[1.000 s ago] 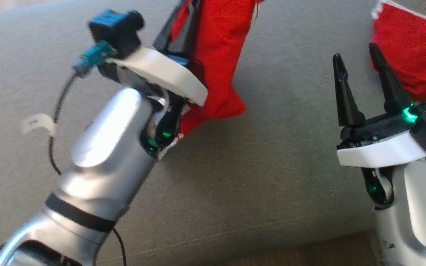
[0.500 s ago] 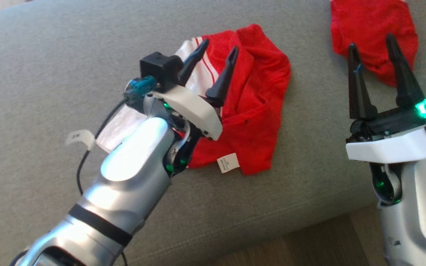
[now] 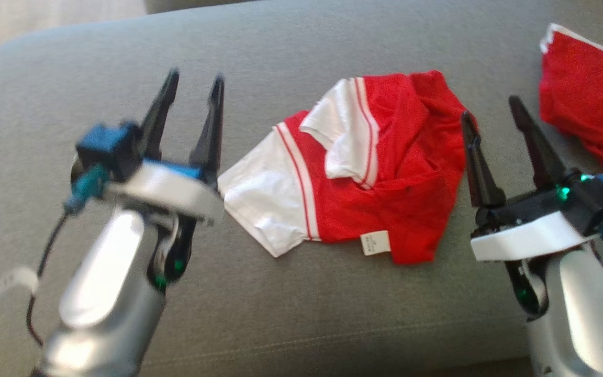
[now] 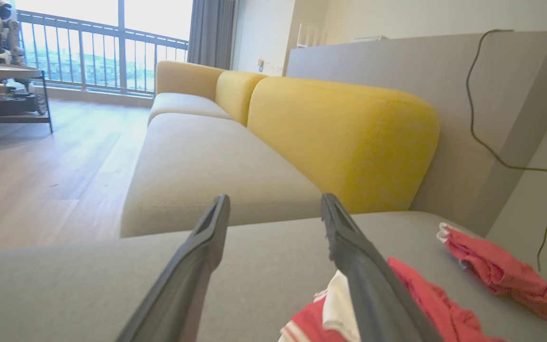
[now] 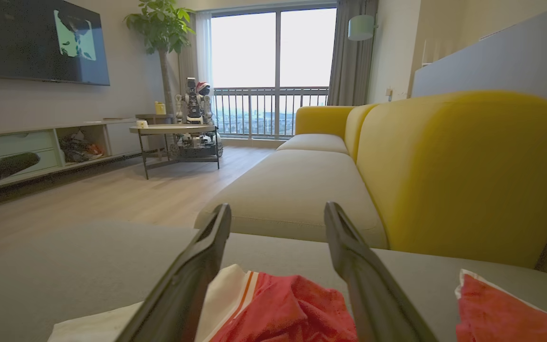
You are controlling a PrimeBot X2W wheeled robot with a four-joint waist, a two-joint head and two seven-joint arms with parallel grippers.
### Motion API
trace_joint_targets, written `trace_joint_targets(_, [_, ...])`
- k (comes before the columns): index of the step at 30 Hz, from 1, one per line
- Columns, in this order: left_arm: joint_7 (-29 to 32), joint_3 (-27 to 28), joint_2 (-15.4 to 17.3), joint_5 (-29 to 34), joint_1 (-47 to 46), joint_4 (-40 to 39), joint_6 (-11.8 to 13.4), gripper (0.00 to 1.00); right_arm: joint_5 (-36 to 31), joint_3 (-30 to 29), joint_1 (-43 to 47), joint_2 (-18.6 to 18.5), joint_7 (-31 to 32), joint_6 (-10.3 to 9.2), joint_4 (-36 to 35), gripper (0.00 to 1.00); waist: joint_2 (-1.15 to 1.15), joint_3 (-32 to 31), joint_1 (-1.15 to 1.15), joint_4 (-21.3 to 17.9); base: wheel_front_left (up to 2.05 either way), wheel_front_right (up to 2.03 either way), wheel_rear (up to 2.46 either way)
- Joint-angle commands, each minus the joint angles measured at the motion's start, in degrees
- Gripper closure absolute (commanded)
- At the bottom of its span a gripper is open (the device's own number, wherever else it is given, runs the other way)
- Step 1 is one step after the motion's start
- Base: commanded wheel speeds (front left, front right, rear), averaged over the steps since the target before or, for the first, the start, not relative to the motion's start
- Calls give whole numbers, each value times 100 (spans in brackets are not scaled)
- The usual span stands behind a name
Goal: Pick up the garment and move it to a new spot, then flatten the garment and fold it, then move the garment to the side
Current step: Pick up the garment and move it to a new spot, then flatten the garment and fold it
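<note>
Drops the red-and-white garment (image 3: 411, 199), clamped aloft in the left gripper (image 3: 196, 77) a second ago, and leaves it crumpled and partly doubled over itself in the middle of the grey sofa (image 3: 301, 314) cushion. Holds both pincers wide apart and empty: left drawn back just beside the white sleeve (image 3: 262, 204), right gripper (image 3: 490, 107) at the red edge. Probably ends the moving step; calls for flattening next.

Grey cushion (image 3: 301, 314) carries two items. A crumpled red-and-white garment (image 3: 401, 199) lies between left gripper (image 3: 197, 76) and right gripper (image 3: 490, 107). A red cloth (image 3: 584, 104) lies beyond the right gripper's outer side.
</note>
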Motion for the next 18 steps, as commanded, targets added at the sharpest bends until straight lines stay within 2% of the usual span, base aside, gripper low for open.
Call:
trace_joint_targets(1, [-28,239,173,146,63,-246,17,0,-49,138,24,36,-36,-2,-119,0,0,-162,1,266,0,0,0])
trace_joint_targets(6, [-29,494,200,489,825,-491,-7,0,-64,178,214,36,-36,-2,122,0,0,-264,1,489,0,0,0])
trace_joint_targets(9, [-29,818,109,750,1280,-736,83,0,-29,224,298,36,-36,-2,230,0,0,-300,1,551,0,0,0])
trace_joint_targets(11, [-29,1111,-77,787,1649,-874,124,0,-35,273,354,36,-36,-2,333,0,0,-326,1,577,0,0,0])
trace_joint_targets(15, [-29,1566,-394,911,2159,-1007,-5,0,-140,322,373,36,-11,-2,524,0,0,-346,1,662,0,0,0])
trace_joint_targets(18, [-29,1697,-501,1168,2274,-1016,-178,0,-839,566,300,6,199,-2,688,0,0,-348,1,747,0,0,0])
